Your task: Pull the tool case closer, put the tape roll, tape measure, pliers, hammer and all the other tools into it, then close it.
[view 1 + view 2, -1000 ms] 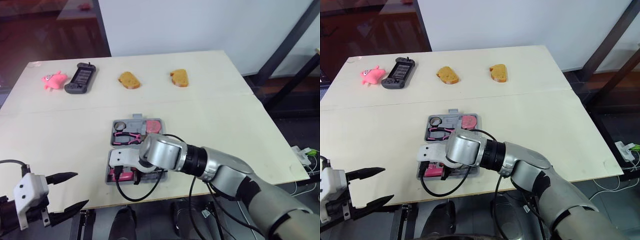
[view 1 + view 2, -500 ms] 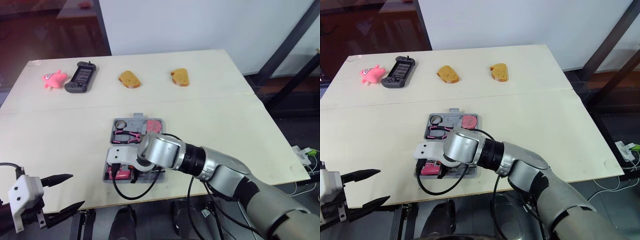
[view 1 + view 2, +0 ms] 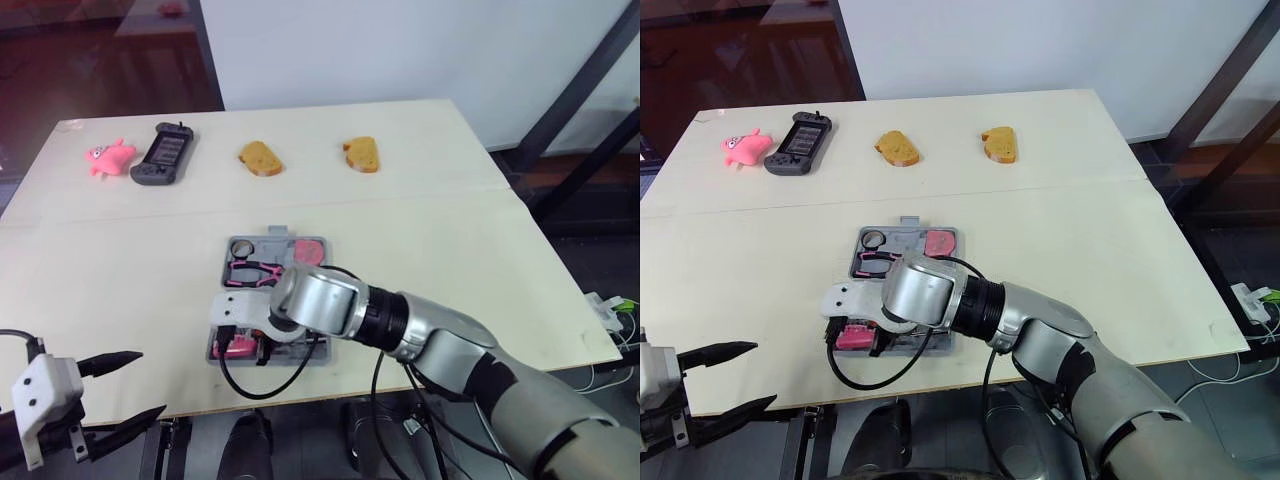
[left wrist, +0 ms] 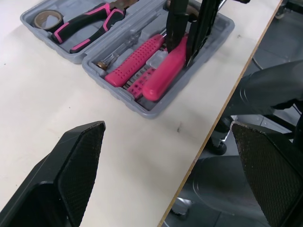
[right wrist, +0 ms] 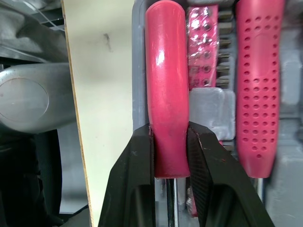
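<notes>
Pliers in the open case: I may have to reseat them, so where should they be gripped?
Likely the pliers where the two handles converge near the pivot, coming straight down from above: they lie flat in a recess of the tool case, so its walls block a sideways approach.

Right arm [image 3: 330,305] covers the near half of the case [image 3: 272,246]; tools under it unreadable from the head views. Left gripper [image 3: 150,382]: body cut by the frame corner. Right wrist view: smooth handle [image 5: 166,94] stops just inside the edge, its far end seen, its shank masked where the right gripper [image 5: 169,128] clamps it. Dotted handle [image 5: 258,94] clipped. Left wrist view: pliers [image 4: 85,23], nose cut off.
</notes>
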`<state>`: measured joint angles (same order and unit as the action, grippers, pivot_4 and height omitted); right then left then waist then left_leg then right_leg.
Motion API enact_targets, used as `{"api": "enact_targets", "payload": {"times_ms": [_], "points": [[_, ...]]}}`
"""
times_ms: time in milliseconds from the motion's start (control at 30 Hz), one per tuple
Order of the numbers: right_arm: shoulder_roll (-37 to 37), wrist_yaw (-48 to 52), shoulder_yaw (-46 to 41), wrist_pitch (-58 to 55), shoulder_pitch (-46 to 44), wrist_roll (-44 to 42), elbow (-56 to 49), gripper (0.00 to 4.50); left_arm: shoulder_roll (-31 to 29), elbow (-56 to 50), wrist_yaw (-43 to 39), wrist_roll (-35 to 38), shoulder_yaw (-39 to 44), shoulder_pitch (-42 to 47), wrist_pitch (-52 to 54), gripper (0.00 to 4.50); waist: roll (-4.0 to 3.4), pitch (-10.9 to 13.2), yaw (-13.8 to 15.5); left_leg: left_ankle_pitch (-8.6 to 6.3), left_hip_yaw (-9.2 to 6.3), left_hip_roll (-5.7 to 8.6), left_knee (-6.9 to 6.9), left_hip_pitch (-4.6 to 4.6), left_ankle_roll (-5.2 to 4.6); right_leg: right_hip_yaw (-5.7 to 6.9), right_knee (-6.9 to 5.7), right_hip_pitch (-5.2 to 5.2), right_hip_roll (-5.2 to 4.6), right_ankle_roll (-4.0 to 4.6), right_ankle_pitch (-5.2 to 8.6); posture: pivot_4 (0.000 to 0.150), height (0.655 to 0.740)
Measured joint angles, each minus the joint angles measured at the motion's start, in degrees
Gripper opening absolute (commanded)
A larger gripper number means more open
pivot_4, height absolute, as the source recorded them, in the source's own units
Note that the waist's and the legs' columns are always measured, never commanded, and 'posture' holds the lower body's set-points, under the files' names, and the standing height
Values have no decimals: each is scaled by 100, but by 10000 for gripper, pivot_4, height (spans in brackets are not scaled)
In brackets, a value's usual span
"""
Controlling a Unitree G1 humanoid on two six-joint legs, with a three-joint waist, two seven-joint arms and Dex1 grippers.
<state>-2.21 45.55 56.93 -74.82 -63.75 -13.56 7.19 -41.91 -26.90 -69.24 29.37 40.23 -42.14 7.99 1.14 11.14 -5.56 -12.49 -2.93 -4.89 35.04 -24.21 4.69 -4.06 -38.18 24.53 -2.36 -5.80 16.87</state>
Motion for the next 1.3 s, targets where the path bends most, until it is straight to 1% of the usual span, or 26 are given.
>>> {"api": "enact_targets", "payload": {"times_ms": [433, 767, 833, 867, 1000, 1100, 1200, 1300], "points": [[307, -9, 51, 111, -6, 168, 368, 4241, 15, 34, -46, -2, 1, -32, -14, 45000, 0, 0, -26, 0, -1, -1, -1, 3, 0, 0, -2, 0, 2, -5, -3, 1500, 7400], [343, 44, 10, 241, -9, 224, 540, 4241, 15, 53, -47, -6, 1, -31, -14, 45000, 0, 0, -30, 0, -2, -1, 0, 4, 0, 0, -8, 0, 3, -7, -4, 1500, 7400], [345, 46, 9, 264, -9, 226, 545, 14523, 14, 88, -47, -7, 0, -27, -14, 45000, 0, 0, -30, 0, -2, -1, 0, 5, 0, 0, -9, 0, 3, -6, -4, 1500, 7400], [346, 44, -6, 269, -11, 256, 545, 17909, 14, 100, -47, -7, 0, -26, -13, 45000, 1, 0, -29, 0, -2, -1, 0, 5, 0, 0, -10, 0, 3, -6, -4, 1500, 7400], [325, 75, -125, 254, -38, 259, 448, 35564, 9, 111, -51, -7, 0, -12, -14, 45000, 1, -1, -8, 0, -3, 0, 0, 3, 0, 1, -10, 2, 2, -7, -4, 1500, 7400], [198, 219, -334, 172, -177, 141, 137, 35564, -3, 128, -56, -7, 0, 9, -14, 45000, 1, -1, 3, 0, -3, 0, 3, -1, 0, 2, -10, 2, 1, -8, -4, 1500, 7400], [21, 426, -878, 137, -387, -78, -259, 35564, -10, 150, -55, -5, -1, 32, -8, 45000, 1, -2, 10, 0, -3, 0, 6, -2, 0, 3, -10, 1, 1, -8, -4, 1500, 7400], [-249, 599, -1341, 490, -340, -244, -751, 35564, -25, 152, -49, 15, -11, 207, 22, 45000, 6, -4, 24, 0, -5, 0, 6, -2, 0, 5, -9, -2, 1, -8, -4, 1500, 7400]]}}
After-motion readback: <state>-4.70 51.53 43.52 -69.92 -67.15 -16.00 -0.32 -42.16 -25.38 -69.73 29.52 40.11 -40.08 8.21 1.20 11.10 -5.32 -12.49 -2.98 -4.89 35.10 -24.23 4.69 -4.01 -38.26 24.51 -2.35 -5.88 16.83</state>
